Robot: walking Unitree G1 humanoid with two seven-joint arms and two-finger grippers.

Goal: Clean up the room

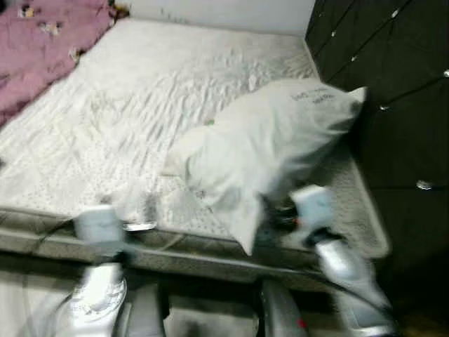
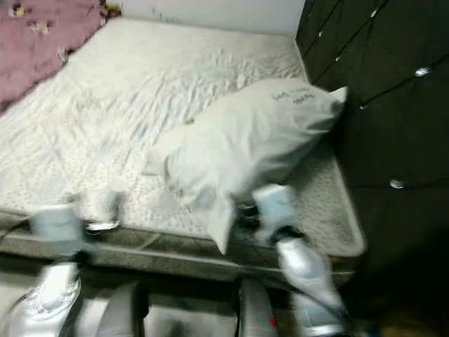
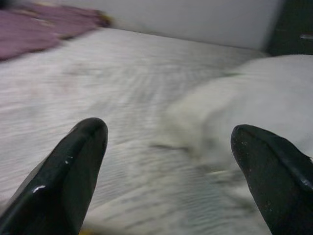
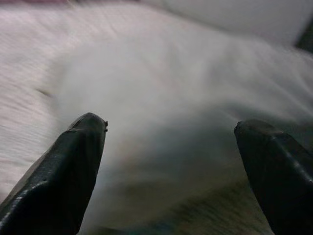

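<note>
A white pillow (image 1: 266, 147) lies askew on the right side of the bed (image 1: 140, 91), which is covered by a rumpled white sheet. My right gripper (image 4: 171, 127) is open just before the pillow's near corner, at the bed's front edge (image 1: 277, 210), with the pillow's bulk between and beyond its fingers. My left gripper (image 3: 168, 134) is open and holds nothing. It hovers low over the sheet near the front left edge (image 1: 137, 214), pointing toward the pillow (image 3: 264, 98). All views are blurred by motion.
A pink blanket (image 1: 42, 49) is bunched at the bed's far left. A dark tufted panel (image 1: 400, 91) stands along the right side, close behind the pillow. A white wall runs behind the bed. The bed's front rail (image 1: 196, 253) crosses just ahead of my arms.
</note>
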